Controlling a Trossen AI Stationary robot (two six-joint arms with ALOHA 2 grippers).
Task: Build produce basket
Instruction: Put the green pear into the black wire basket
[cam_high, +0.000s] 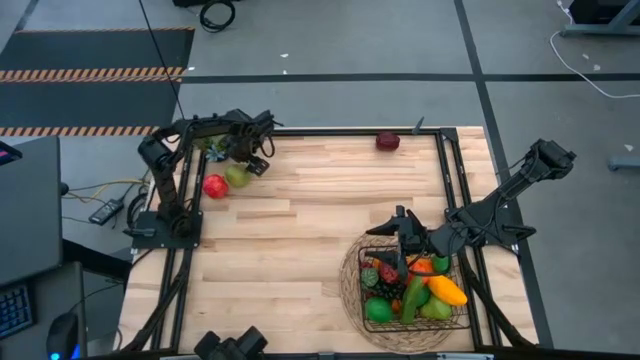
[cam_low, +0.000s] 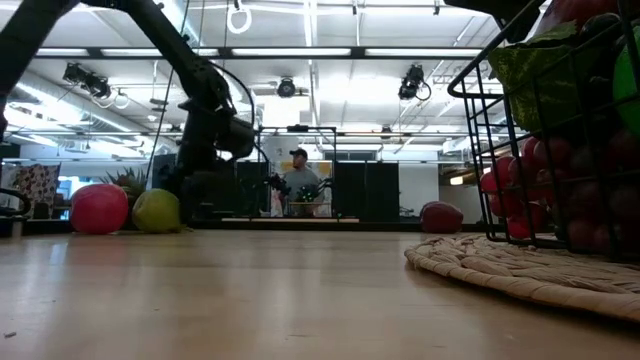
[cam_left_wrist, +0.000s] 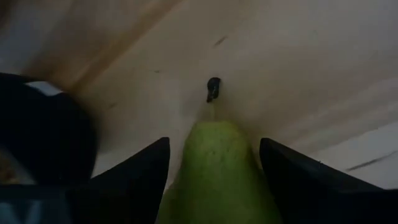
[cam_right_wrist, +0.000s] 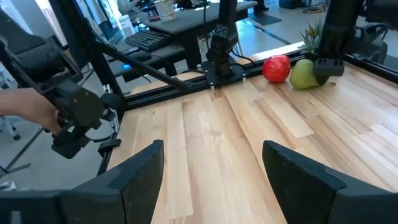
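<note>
One green pear (cam_left_wrist: 217, 171) lay between the left gripper's (cam_left_wrist: 214, 180) parted jaws, stem pointing away from them. The basket (cam_high: 452, 322) held mixed produce (cam_high: 412, 290); the right gripper's (cam_high: 400, 237) jaws stood apart above it.

A green pear (cam_left_wrist: 217, 171) lies on the pale wooden table (cam_left_wrist: 298, 68), framed between the two dark fingers (cam_left_wrist: 143, 174) of the left gripper (cam_left_wrist: 214, 180), which stand apart on either side of the fruit with a narrow gap showing at each flank. The pear's small dark stem (cam_left_wrist: 213, 89) points away from the camera. A dark, rounded, blurred shape (cam_left_wrist: 43, 137) fills one lower corner.
</note>
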